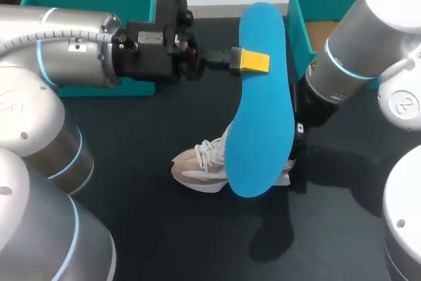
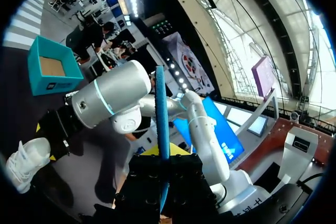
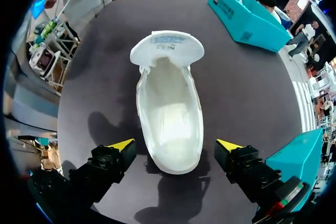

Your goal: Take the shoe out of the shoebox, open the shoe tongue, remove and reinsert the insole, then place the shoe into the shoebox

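Blue foam insole (image 1: 263,97) gripped by the left fingers (image 1: 254,61), its length crosswise to them.
Beige laced shoe (image 3: 169,114) lies on the dark tabletop (image 1: 131,195), heel between the spread right fingers (image 3: 122,145), toe pointing away.

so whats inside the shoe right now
Nothing that shows: the right wrist view looks into the shoe and finds only pale bare lining. The blue insole is out, held in the left gripper above it. The toe end, under the folded-back tongue, is hidden.
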Motion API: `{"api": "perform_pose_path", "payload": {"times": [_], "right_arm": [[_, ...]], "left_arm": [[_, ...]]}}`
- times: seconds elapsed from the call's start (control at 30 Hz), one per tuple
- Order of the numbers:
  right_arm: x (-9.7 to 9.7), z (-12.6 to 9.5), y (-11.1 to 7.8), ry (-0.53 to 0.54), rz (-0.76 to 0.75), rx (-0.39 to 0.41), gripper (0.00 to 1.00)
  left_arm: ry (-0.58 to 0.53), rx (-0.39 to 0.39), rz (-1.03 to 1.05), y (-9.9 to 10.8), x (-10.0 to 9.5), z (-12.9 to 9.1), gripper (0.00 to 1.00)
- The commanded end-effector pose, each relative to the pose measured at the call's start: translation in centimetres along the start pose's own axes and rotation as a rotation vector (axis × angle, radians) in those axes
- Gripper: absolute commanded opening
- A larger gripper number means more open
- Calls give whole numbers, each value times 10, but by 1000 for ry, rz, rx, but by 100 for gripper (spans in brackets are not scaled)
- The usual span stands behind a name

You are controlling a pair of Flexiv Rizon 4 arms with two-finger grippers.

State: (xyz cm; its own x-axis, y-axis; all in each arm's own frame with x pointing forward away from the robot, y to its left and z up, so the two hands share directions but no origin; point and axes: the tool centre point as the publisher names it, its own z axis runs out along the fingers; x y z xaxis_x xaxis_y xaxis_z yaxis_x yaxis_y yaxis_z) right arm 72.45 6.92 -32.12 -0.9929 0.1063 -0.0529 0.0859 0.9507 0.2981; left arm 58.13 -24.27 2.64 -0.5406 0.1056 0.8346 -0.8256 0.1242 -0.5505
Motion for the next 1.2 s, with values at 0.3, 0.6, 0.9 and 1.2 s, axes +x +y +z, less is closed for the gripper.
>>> {"api": "perform_pose_path", "payload": {"times": [0.3, 0.6, 0.9, 1.2], "right_arm": [[1, 4, 0, -6, 45, 50, 100], [-13, 17, 9, -19, 61, 65, 100], [-37, 56, 27, -28, 39, 52, 100], [-42, 87, 30, 6, 24, 45, 100]], "left_arm": [[0, 5, 1, 3, -1, 1, 0], [0, 5, 1, 3, -1, 1, 0], [0, 5, 1, 3, -1, 1, 0], [0, 5, 1, 3, -1, 1, 0]]}}
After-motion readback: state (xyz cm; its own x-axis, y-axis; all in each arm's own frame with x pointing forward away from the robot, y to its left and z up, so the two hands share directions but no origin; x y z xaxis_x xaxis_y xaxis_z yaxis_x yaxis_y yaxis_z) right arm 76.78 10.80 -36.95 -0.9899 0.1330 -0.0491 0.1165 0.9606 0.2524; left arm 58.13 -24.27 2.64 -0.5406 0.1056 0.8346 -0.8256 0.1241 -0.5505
